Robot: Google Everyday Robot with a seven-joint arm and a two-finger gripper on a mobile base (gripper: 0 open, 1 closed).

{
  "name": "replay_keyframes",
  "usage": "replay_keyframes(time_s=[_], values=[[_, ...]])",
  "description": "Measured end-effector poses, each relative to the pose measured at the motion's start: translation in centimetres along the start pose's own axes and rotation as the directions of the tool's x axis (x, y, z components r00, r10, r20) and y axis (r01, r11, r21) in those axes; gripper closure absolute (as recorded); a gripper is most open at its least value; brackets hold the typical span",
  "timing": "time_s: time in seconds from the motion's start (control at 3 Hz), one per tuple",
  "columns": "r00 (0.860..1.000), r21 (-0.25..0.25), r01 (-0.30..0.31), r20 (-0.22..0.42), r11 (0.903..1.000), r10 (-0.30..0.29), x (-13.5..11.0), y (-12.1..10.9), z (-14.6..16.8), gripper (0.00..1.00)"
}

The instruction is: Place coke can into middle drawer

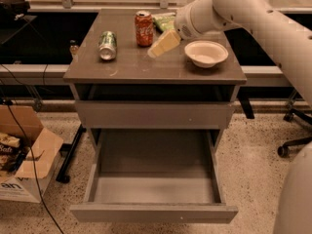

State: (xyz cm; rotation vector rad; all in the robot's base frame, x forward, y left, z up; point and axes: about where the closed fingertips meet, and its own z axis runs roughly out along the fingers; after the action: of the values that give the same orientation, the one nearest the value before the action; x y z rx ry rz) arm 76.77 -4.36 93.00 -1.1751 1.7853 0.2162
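We look from the front and slightly above at a grey-brown cabinet with a flat top (146, 69). A small red soda can with white script and a silver lid, the coke can (144, 29), stands upright near the back of that top, a little left of centre. It has not yet gone into any drawer.

A thick white robot arm (253, 13) reaches in from the upper right. Its cream-coloured gripper (154, 51) hangs low over the top, just beside the coke can on its right and slightly nearer to us, angled down toward the left. The can stands free on the surface, not lifted. We cannot tell whether the gripper is open or closed.

We judge that the gripper is placed there to take the can from the side, which its upright stance would allow.

Below, the middle drawer (153, 212), a wide shallow grey tray with low walls and a plain front, is pulled well out toward us, and its flat floor shows nothing in it. It appears to be left open so the can may be lowered straight in. Above it, a plain grey upper drawer front (155, 113) is closed.

A green-and-silver can (107, 45) lies on its side to the left, apart from the red one. A white bowl (206, 52) sits to the right, under the arm's wrist, and a green packet (163, 19) lies behind the gripper. A cardboard box (24, 165) rests on the speckled floor at the left.
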Motion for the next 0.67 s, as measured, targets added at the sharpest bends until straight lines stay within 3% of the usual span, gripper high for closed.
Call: replay_keyframes(time_s=[0.67], values=[[0.993, 0.002, -0.045, 0.11, 0.999, 0.044, -1.8, -2.5, 3.9, 0.0]])
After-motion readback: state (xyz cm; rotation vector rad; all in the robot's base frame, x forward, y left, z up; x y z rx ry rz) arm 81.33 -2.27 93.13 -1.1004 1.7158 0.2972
